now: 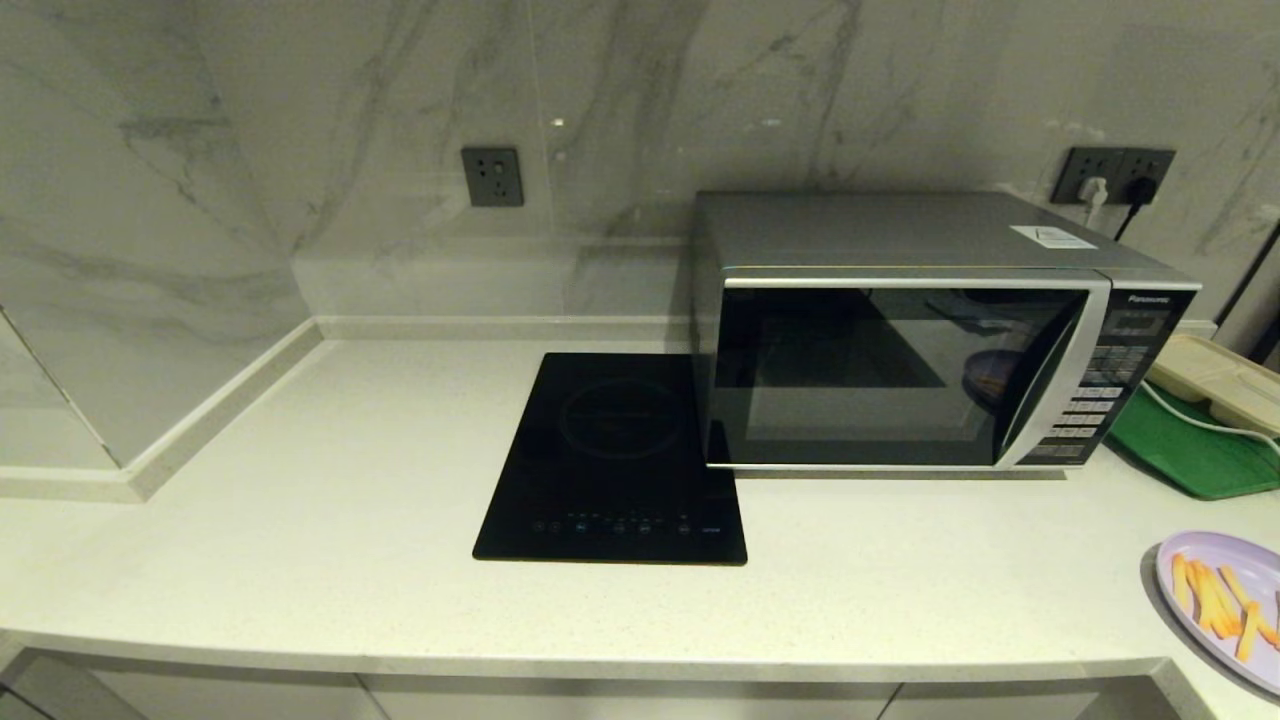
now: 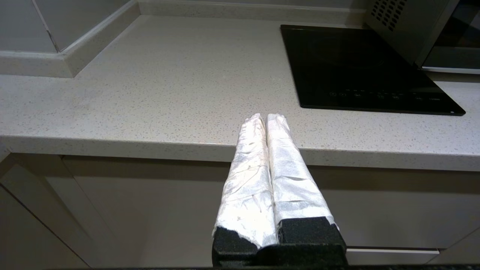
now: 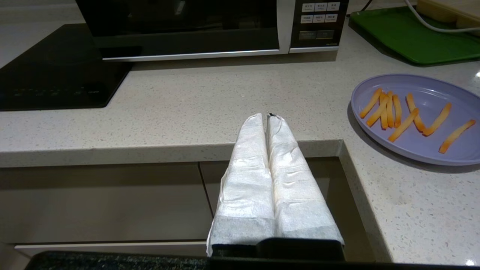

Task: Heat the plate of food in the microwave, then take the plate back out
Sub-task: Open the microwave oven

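Observation:
The silver microwave (image 1: 900,340) stands on the counter with its dark glass door closed; its keypad (image 3: 318,18) faces me. The lavender plate of food (image 1: 1225,600) lies on the counter at the right edge of the head view, with several orange fry sticks on it, and shows again as the plate (image 3: 442,150) in the right wrist view. My right gripper (image 3: 267,117) is shut and empty, in front of the counter edge, left of the plate. My left gripper (image 2: 265,117) is shut and empty, before the counter edge, left of the cooktop. Neither arm shows in the head view.
A flat black induction cooktop (image 1: 612,460) is set in the counter left of the microwave. A green tray (image 1: 1190,450) with a beige compartment tray (image 1: 1215,380) on it and a white cable lies right of the microwave. Cabinet fronts (image 2: 150,210) run below the counter.

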Controlling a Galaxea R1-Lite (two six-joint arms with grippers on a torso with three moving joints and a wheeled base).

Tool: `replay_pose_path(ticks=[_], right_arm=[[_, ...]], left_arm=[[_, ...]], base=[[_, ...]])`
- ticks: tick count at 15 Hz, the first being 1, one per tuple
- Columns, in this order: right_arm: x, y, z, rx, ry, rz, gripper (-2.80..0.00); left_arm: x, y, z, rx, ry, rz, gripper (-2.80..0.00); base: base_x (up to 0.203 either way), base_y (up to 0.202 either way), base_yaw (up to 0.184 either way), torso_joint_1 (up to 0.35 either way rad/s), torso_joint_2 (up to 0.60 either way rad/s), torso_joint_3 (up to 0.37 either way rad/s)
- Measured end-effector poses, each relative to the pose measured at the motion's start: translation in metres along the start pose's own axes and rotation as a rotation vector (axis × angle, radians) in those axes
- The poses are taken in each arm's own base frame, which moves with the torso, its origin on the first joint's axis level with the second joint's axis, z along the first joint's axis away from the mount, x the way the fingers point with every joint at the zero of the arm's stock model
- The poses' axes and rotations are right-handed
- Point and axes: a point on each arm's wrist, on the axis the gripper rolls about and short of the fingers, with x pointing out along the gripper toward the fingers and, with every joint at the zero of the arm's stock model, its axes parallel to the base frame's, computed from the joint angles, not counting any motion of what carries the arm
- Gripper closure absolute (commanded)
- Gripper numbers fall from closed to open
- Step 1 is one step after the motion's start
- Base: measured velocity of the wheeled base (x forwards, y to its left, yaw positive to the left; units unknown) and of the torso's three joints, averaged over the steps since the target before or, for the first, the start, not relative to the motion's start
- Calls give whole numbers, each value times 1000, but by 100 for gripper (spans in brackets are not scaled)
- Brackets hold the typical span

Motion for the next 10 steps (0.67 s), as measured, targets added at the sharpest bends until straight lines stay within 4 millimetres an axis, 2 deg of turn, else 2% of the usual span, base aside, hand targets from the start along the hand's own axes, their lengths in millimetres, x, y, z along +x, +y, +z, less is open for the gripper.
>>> replay_pose_path(ticks=[6, 7, 10], right_arm=[[-3, 0, 4, -8, 27, -17, 0], [-6, 1, 15, -4, 17, -22, 0], [-10, 5, 65, -18, 47, -62, 0]], left_arm=[[0, 0, 0, -1, 0, 0, 0], [0, 0, 0, 0, 0, 0, 0], [0, 0, 0, 0, 0, 0, 0]], base=[[0, 0, 0, 0, 0, 0], [0, 0, 0, 0, 0, 0], [0, 0, 0, 0, 0, 0]])
